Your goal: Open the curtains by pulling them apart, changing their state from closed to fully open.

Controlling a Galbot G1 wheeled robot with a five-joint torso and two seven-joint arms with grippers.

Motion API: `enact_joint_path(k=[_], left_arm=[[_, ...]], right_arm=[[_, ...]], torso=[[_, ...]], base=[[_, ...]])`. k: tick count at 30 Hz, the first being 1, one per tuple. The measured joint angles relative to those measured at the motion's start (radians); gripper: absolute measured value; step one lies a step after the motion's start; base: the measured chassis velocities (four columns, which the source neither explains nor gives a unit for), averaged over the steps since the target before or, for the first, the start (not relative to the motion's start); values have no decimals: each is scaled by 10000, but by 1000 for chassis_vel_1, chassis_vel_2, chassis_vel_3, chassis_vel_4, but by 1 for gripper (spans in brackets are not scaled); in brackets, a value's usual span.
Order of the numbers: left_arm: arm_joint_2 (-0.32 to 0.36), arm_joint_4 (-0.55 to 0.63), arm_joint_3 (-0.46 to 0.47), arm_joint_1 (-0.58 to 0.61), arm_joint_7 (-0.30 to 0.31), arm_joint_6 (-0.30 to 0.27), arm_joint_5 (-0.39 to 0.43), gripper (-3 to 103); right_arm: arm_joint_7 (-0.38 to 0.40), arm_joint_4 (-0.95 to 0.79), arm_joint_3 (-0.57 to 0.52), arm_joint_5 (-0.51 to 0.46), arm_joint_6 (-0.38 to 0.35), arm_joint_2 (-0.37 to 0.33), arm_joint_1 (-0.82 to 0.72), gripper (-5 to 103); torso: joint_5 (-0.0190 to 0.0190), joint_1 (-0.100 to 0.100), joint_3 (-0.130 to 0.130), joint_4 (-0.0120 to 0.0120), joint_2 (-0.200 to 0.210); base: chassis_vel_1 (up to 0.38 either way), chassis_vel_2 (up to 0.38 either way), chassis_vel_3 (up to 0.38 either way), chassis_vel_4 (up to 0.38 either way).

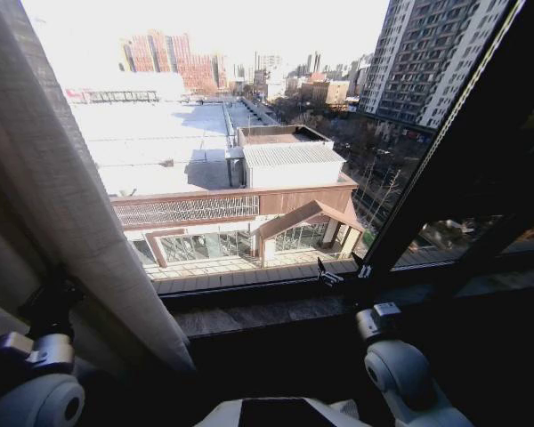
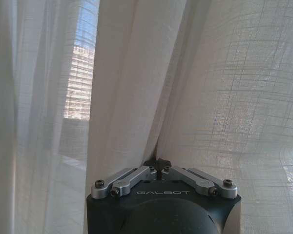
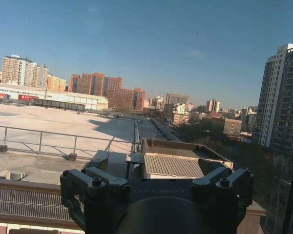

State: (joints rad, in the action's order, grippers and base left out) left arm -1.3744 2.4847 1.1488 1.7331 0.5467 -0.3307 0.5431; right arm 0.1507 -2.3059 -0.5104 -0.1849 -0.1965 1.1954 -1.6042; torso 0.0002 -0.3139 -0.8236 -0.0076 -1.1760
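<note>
Beyond bare window glass, left hand pinches curtain; right hand spread.

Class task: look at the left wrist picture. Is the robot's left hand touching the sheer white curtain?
Touching. The left wrist view shows the left hand with its fingertips closed together on a fold of the curtain, the fabric gathering into the pinch with no gap.

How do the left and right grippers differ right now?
The left gripper is shut, fingertips pinched together on a fold of the curtain; the right gripper is open and holds nothing. The left gripper faces sheer fabric close up; the right gripper faces bare window glass with the city beyond. In the head view the left arm sits low beside the curtain's edge, the right arm low by the sill. Both share the same dark Galbot housing.
</note>
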Motion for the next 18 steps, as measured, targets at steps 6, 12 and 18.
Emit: enact_joint_path(k=[6,12,18], left_arm=[[-25,-543,923,-451,1575,-254,368,0],[196,-1546,2415,-828,2340,-377,961,0],[531,-1995,3308,-782,2529,-443,1164,7]], right_arm=[[-12,64,240,125,0,14,48,100],[-18,103,312,139,1,-107,21,100],[-23,191,365,114,18,-200,67,100]], torso=[[3,0,0,-2,0],[-1,0,1,-1,0],[-13,-1,1,5,0]], base=[[0,0,0,0],[0,0,0,0],[0,0,0,0]])
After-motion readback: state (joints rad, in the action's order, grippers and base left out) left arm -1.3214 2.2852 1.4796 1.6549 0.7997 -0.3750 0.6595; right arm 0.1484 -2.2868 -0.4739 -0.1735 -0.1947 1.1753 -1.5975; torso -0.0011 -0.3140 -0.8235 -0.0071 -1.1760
